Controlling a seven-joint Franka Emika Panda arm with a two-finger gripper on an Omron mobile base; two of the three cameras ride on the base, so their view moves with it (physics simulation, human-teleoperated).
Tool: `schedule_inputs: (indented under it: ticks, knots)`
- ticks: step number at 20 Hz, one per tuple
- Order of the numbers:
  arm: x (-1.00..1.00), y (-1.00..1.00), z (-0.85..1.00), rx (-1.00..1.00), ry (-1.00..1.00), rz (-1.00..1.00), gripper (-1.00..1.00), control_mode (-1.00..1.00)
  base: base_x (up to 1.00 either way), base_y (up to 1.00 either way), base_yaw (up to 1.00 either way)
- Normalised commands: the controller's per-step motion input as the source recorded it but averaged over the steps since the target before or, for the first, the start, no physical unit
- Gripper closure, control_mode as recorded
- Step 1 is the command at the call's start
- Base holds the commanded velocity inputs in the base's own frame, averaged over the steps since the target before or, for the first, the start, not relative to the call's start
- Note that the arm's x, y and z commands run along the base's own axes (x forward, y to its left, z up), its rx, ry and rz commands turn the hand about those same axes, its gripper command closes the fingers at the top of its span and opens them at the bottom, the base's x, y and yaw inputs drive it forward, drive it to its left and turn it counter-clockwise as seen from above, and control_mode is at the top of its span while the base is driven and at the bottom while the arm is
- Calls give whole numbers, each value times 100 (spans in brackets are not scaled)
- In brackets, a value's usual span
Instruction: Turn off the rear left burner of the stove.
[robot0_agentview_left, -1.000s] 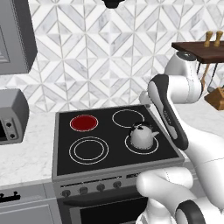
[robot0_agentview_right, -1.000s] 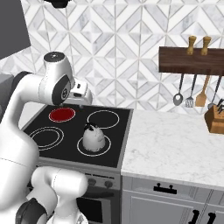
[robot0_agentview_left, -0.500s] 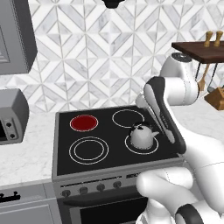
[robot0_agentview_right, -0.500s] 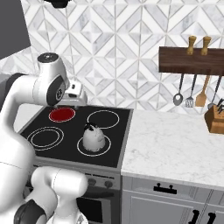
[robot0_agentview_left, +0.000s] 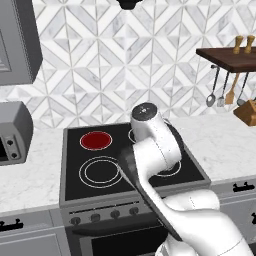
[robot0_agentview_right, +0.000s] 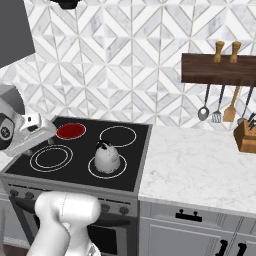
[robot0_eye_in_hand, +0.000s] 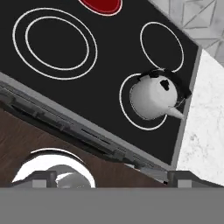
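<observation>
The stove (robot0_agentview_left: 72, 192) is a grey range with a black glass top. Its rear left burner (robot0_agentview_left: 96, 140) glows solid red, and shows as a red disc (robot0_agentview_right: 70, 131) in the right base view and at the top edge (robot0_eye_in_hand: 103, 4) of the hand view. A row of small dark knobs (robot0_agentview_left: 95, 217) runs along the front panel. My gripper (robot0_eye_in_hand: 116, 178) hangs above the stove's front edge, open, with its fingertips (robot0_eye_in_hand: 43, 177) far apart and nothing between them. My arm (robot0_agentview_left: 152, 150) bends low across the cooktop.
A grey kettle (robot0_agentview_right: 107, 156) (robot0_eye_in_hand: 155, 98) sits on the front right zone. The front left zone has wide double rings (robot0_eye_in_hand: 54, 41). A grey toaster oven (robot0_agentview_left: 12, 132) stands on the left counter. A knife block (robot0_agentview_right: 246, 137) and hanging utensils (robot0_agentview_right: 217, 107) are at the right.
My arm has swung from upright at the stove's right side down and leftwards across the cooktop's front. The burner stays red and the gripper stays open.
</observation>
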Motion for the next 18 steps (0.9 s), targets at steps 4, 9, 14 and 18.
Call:
schedule_inputs:
  ticks: [4,9,14,18]
  knots:
    - [-100,84,-94,-54,-14,41,-100,-100,0,0,0]
    - [-77,98,-100,-58,-8,43,-100,-100,0,0,0]
    - [-27,86,-91,-49,-21,33,-100,-100,0,0,0]
    - [21,19,-60,-22,-28,22,-100,-100,0,0,0]
